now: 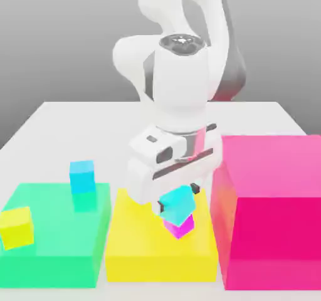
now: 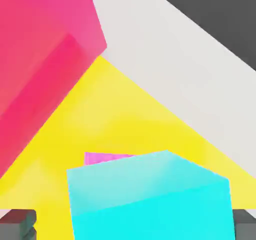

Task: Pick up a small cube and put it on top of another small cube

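A small cyan cube (image 1: 177,204) (image 2: 150,199) rests on top of a small magenta cube (image 1: 180,227) (image 2: 105,158). The magenta one stands on the big yellow block (image 1: 144,246) (image 2: 130,114). My gripper (image 1: 177,198) (image 2: 131,226) hangs straight over the pair, with its fingers on either side of the cyan cube. In the hand view one dark fingertip (image 2: 17,224) stands clear of the cube's side, so the gripper is open. Most of the magenta cube is hidden under the cyan one.
A huge pink block (image 1: 276,205) (image 2: 40,59) stands close beside the stack, at the exterior view's right. At the left a big green block (image 1: 56,237) carries another cyan cube (image 1: 82,175) and a small yellow cube (image 1: 17,226). The white table (image 1: 75,124) stretches behind.
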You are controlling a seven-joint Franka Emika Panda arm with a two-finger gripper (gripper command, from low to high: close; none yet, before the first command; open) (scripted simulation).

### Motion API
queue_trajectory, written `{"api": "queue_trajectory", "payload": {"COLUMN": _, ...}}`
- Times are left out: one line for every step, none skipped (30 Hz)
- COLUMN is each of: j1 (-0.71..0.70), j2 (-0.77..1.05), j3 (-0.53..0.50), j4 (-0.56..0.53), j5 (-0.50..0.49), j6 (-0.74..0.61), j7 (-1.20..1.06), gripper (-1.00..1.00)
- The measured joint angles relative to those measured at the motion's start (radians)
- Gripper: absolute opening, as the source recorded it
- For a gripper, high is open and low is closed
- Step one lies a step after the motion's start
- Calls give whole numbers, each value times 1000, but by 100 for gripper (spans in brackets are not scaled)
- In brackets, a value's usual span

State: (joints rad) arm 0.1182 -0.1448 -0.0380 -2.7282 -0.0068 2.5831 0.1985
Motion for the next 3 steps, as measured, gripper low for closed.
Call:
{"api": "queue_trajectory", "payload": {"j1": 0, "j2": -29, "j3": 0, "j4": 7, "j5": -1, "j6": -35, "j7": 1, "gripper": 100}}
{"api": "queue_trajectory", "payload": {"j1": -1, "j2": -61, "j3": 1, "j4": 14, "j5": -2, "j6": -75, "j7": 2, "gripper": 100}}
{"api": "queue_trajectory", "payload": {"j1": -2, "j2": -94, "j3": 2, "j4": 21, "j5": -5, "j6": -115, "j7": 3, "gripper": 100}}
